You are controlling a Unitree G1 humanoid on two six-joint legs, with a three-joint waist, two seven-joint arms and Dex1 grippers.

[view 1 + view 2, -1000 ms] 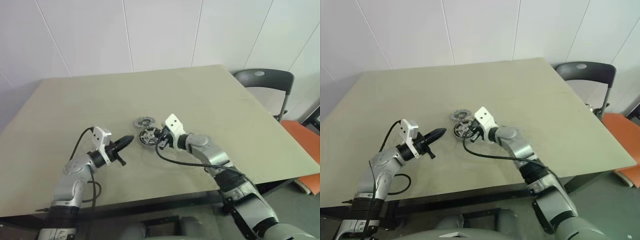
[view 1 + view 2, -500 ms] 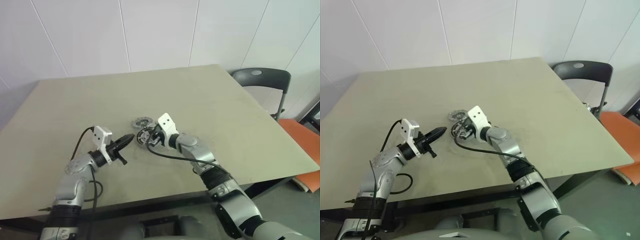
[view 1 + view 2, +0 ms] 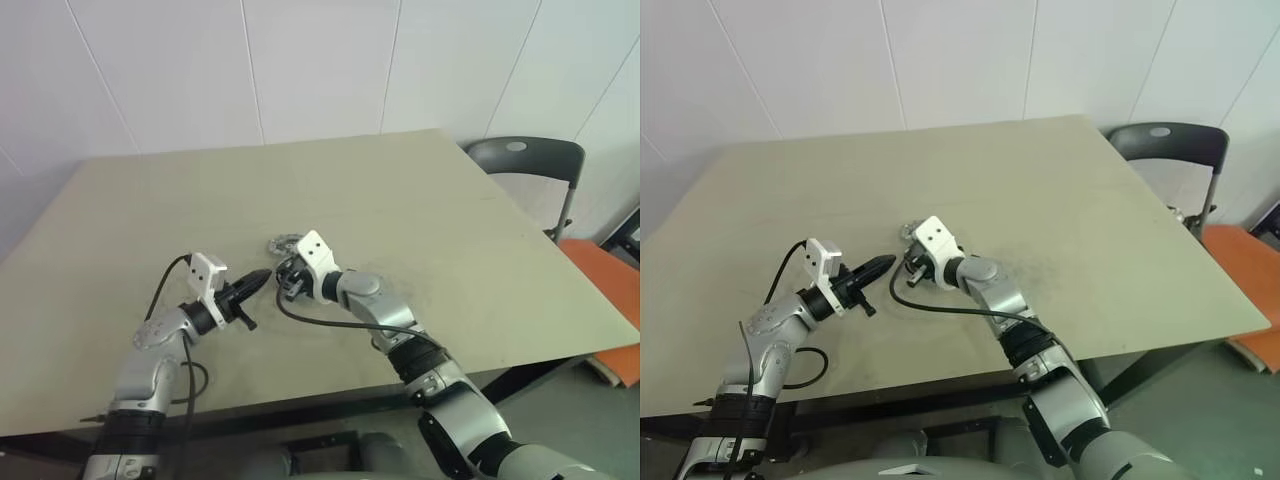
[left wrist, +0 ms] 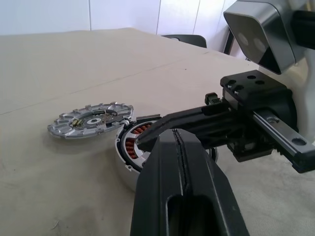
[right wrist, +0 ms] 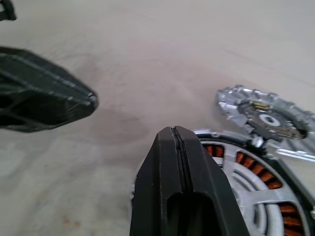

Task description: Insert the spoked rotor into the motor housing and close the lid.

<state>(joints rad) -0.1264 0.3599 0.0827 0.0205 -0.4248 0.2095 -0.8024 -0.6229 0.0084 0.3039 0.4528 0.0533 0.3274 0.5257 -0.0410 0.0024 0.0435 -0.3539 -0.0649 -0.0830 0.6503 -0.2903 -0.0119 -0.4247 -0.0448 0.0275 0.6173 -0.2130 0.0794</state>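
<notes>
The motor housing [image 4: 129,150], a silver-rimmed puck with copper windings [image 5: 246,164], lies on the table. Touching its far side is the lid [image 4: 91,119], a flat pale grey slotted disc. My right gripper [image 5: 173,129] is shut and empty, its tips lying over the housing's near rim. My left gripper [image 4: 175,132] is also shut and empty. It hovers level just left of the housing, with its tips close to the right gripper's fingers [image 4: 197,120]. A dark rim [image 5: 306,199] edges the housing; I cannot tell whether it is the spoked rotor.
The beige table [image 3: 420,190] stretches wide around the parts. A dark chair [image 3: 525,160] stands beyond its right corner, with an orange seat [image 3: 605,275] further right. A black cable [image 3: 330,322] trails from the right wrist across the table.
My right gripper has slid left across the housing, toward the left gripper's tips, and now covers most of the housing from above. The left arm has kept still.
</notes>
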